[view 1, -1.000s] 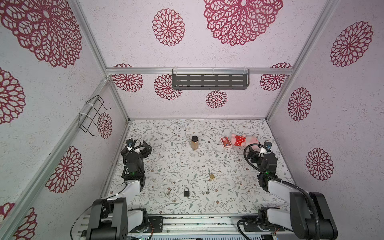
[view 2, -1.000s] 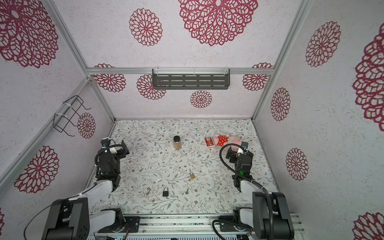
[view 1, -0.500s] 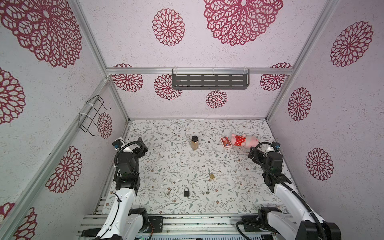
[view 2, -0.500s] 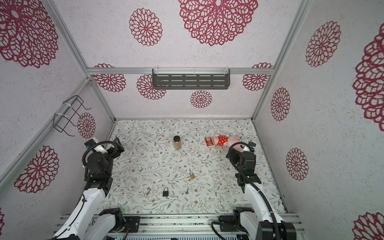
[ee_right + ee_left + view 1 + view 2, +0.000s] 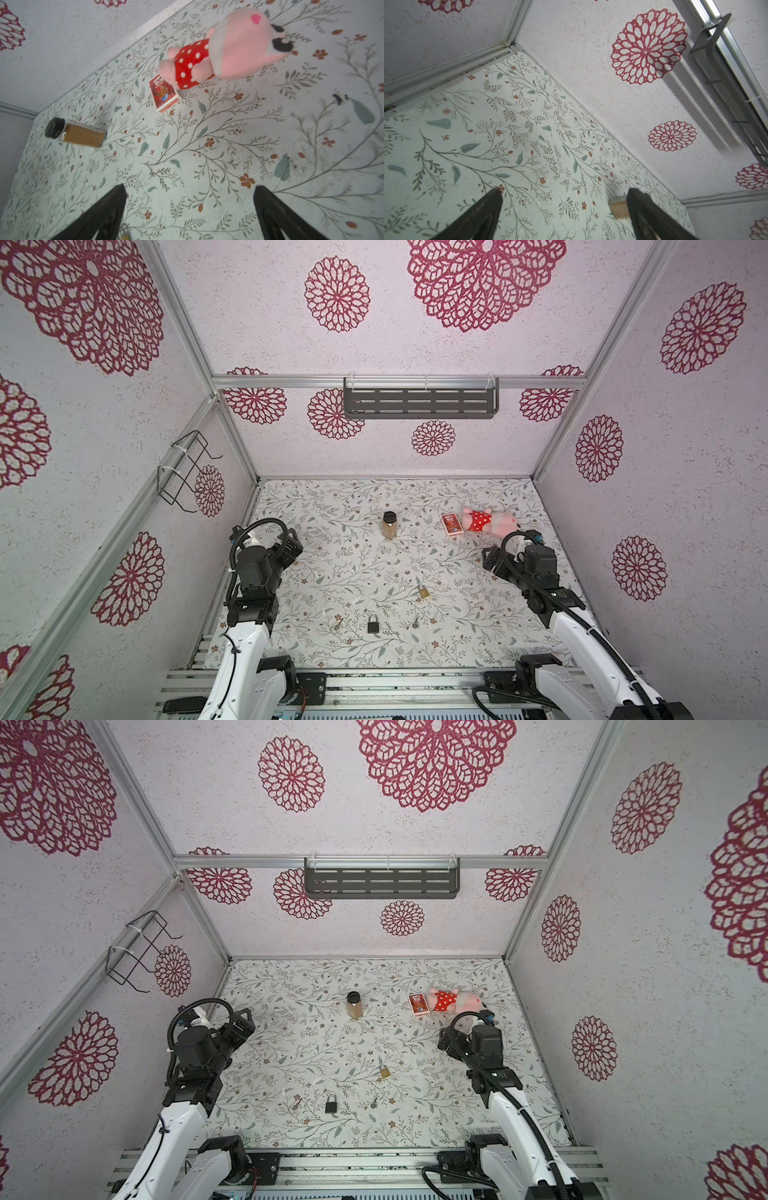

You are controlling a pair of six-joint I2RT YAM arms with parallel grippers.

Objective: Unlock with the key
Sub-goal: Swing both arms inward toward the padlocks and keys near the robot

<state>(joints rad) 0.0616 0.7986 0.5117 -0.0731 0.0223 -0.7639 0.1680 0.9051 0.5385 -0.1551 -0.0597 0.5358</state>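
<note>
A black padlock (image 5: 373, 624) (image 5: 331, 1105) lies near the front of the floral table. A brass padlock (image 5: 423, 591) (image 5: 384, 1071) lies a little behind it to the right. One small key (image 5: 415, 624) (image 5: 374, 1103) lies right of the black padlock. Another small key (image 5: 338, 622) (image 5: 296, 1102) lies to its left. My left gripper (image 5: 291, 543) (image 5: 564, 191) hangs open over the left of the table, holding nothing. Over the right side my right gripper (image 5: 490, 558) (image 5: 190, 188) is open and empty too. Both are far from the locks and keys.
A spice jar (image 5: 390, 526) (image 5: 75, 135) stands at mid-back. A red card box (image 5: 451, 524) (image 5: 165, 94) and a pink plush pig (image 5: 490, 521) (image 5: 228, 47) lie at back right, close to my right gripper. A grey shelf (image 5: 419, 402) hangs on the back wall, a wire rack (image 5: 183, 472) on the left wall.
Both arms have shifted a little and turned their wrists over the table sides. Both grippers stay open. Locks and keys have not moved.
</note>
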